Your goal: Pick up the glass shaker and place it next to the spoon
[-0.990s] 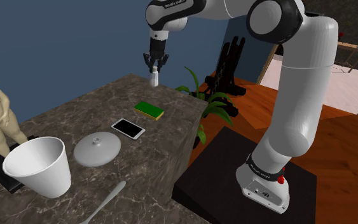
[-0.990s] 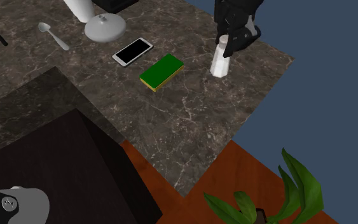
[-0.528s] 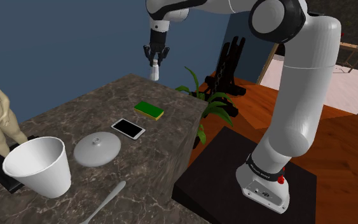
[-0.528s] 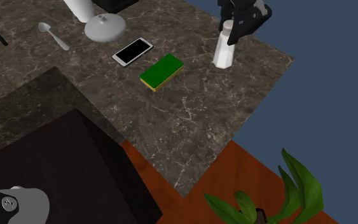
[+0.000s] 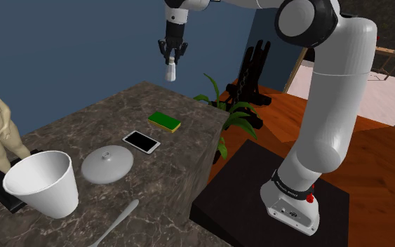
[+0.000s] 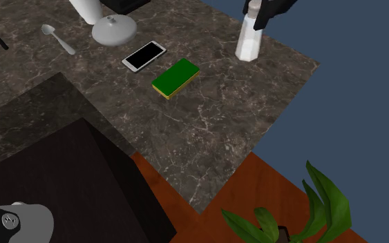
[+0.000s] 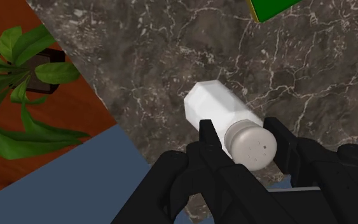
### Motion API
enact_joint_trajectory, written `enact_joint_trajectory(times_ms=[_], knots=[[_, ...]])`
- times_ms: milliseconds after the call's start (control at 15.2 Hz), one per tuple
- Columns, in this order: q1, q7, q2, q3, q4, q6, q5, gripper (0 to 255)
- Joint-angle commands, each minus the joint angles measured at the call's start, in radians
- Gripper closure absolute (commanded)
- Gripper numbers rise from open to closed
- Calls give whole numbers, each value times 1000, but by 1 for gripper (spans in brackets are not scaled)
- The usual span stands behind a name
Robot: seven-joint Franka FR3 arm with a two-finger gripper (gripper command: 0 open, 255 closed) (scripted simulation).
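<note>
Since a second ago the shaker (image 5: 169,72) has risen off the worktop (image 6: 206,117) and now hangs well above its far corner in the shoulder view, roughly upright, with open air under its base. Your jaws are clamped on it just below the grey perforated cap, one on each side, as the wrist view shows. Treat it as light but slick and breakable. The body looks smooth, faceted and white, and with the pinch so near the top most of its length dangles, so I judge a quick swing could tilt it or let it slip. You have a long carry ahead, past the green sponge (image 6: 175,77), the phone (image 6: 144,55) and the domed lid (image 6: 113,29), to the spoon (image 6: 58,38) at the other end. Move steadily and set it down gently.
</note>
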Motion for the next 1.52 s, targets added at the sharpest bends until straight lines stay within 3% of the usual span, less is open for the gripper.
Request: enact_joint_trajectory(times_ms=[0, 330, 858, 1452], knots=[[1, 4, -2, 0, 24, -27, -1, 255], [-1, 7, 4, 0, 89, -85, -1, 255], [92, 145, -232, 52, -234, 12, -24, 255], [181, 322, -422, 143, -463, 62, -24, 255]])
